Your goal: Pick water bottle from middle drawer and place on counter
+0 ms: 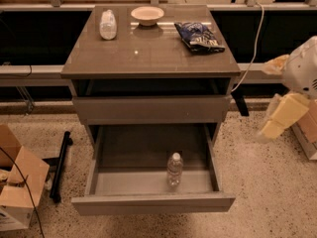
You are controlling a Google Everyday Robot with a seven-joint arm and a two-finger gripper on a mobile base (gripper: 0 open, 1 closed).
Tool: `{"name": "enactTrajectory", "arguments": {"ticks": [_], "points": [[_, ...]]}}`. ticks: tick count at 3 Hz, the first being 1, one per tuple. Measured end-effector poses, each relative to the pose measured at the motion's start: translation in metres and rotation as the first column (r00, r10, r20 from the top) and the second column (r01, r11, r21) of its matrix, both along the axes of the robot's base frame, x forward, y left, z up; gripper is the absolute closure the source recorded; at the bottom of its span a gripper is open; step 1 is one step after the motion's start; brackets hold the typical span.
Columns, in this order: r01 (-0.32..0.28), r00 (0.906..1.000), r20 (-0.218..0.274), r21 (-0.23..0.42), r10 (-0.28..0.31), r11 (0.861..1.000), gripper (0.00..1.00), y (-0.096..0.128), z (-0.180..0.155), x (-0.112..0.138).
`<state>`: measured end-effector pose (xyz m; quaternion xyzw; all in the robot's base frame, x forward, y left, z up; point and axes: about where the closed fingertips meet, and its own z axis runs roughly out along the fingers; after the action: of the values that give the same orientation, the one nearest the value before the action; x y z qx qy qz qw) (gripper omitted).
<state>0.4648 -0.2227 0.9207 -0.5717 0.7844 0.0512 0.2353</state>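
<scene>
I am looking down at a grey-brown drawer cabinet standing on a speckled floor. The middle drawer [148, 202], the lower of the two fronts, is hanging pulled out toward me at 6 o'clock. It is holding one thing only: the water bottle [174, 169], small, clear and white-capped. The bottle is standing upright on the drawer floor, near the front wall and a little right of the drawer's middle. The matching drawer front [151, 109] above it is sitting closed.

The glossy counter [148, 58] is carrying three things along its far edge. At 11 o'clock a fatter whitish bottle [107, 24] is standing. At 12 o'clock a shallow pale bowl [147, 15] is sitting, and it is looking empty from here. At 1 o'clock a dark blue snack bag [199, 35] is lying flat.

The gripper [285, 113] is hanging at 3 o'clock, off the cabinet's right side and well apart from the water bottle, showing white and yellowish parts. I cannot tell whether it is spread or pressed together; it is holding nothing that I can make out.

At 8 o'clock a cardboard box [20, 187] is sitting on the floor with its flaps open, and a black bar [60, 165] is lying beside it. A white cable [253, 43] is trailing down at 2 o'clock.
</scene>
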Motion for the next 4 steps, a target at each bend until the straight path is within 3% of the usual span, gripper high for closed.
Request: {"name": "enactTrajectory", "arguments": {"ticks": [1,2,3,4], "points": [[0.023,0.9995,-0.024,0.233,-0.018,0.972,0.00,0.000,-0.053,0.024],[0.031,0.9986,-0.051,0.294,-0.017,0.955,0.00,0.008,-0.062,0.027],[0.049,0.9973,-0.065,0.251,-0.034,0.967,0.00,0.012,-0.078,0.025],[0.044,0.9960,-0.087,0.272,-0.021,0.961,0.00,0.035,-0.121,0.027]]}}
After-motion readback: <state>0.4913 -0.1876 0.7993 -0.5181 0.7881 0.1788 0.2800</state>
